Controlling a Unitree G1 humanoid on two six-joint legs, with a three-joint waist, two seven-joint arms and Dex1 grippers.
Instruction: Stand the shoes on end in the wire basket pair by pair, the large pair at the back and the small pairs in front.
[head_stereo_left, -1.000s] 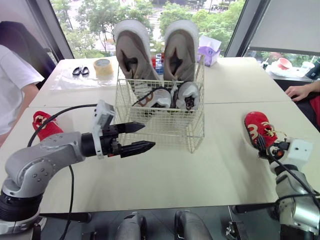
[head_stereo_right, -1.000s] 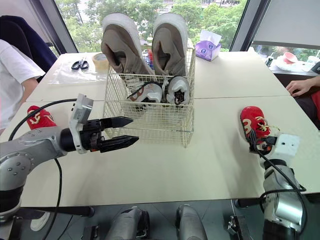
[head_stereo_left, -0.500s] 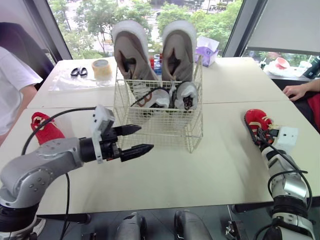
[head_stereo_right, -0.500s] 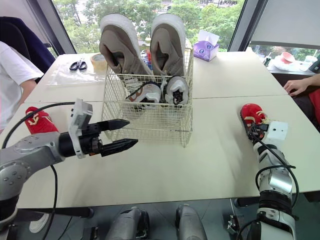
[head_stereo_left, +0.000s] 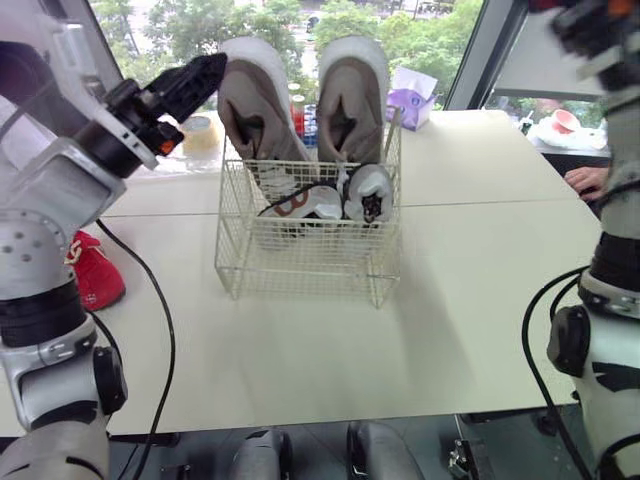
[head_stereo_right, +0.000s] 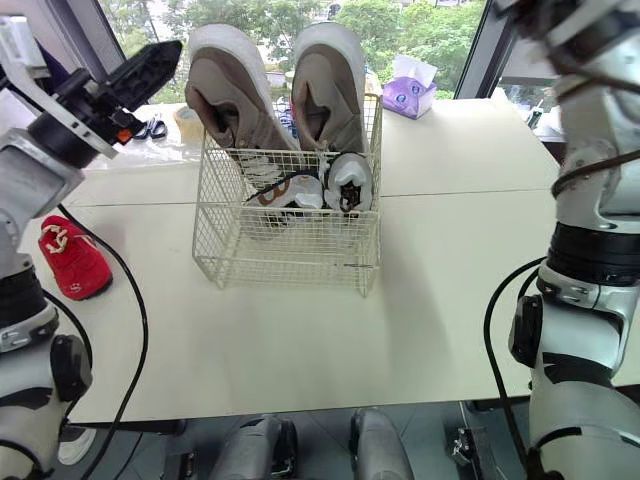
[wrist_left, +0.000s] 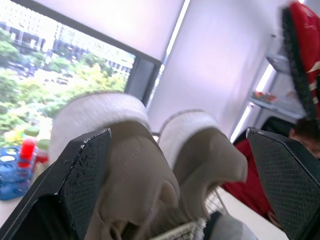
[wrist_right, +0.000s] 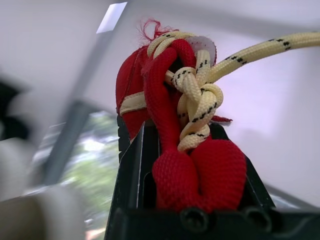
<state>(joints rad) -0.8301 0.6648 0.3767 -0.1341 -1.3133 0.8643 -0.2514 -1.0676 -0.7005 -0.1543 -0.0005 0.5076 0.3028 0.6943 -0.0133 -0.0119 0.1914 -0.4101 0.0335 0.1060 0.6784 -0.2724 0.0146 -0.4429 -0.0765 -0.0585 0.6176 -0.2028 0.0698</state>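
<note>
Table (head_stereo_left: 480, 260): the right side, where a red shoe lay a second ago, is now bare. The camera has shifted slightly; the basket itself is not judged to have moved.

Wire basket (head_stereo_left: 300, 262): it is seen standing at mid-table, upright.

Large tan pair (head_stereo_left: 250, 105): both shoes are stood on end along the back of the basket, soles outward and well above the rim. This part is judged done.

Small white pair (head_stereo_left: 368, 190): it is stood in front of the tan pair, toward the right of the front row. Free room is seen in the front row beside it.

Red shoe, held (wrist_right: 170, 90): it has been lifted off the table and is now carried high on the right, laces dangling.

Red shoe, loose (head_stereo_left: 95, 275): it is left lying on the table at the left edge, well apart from the basket.

Right claw (wrist_right: 185, 131): it is clamped on the held red shoe.

Left claw (head_stereo_left: 195, 80): it has been raised from in front of the basket to beside the top of the tan pair; its fingers are held apart and empty.

Meaning: the last pair is judged begun, with one shoe in hand and one not yet fetched.
</note>
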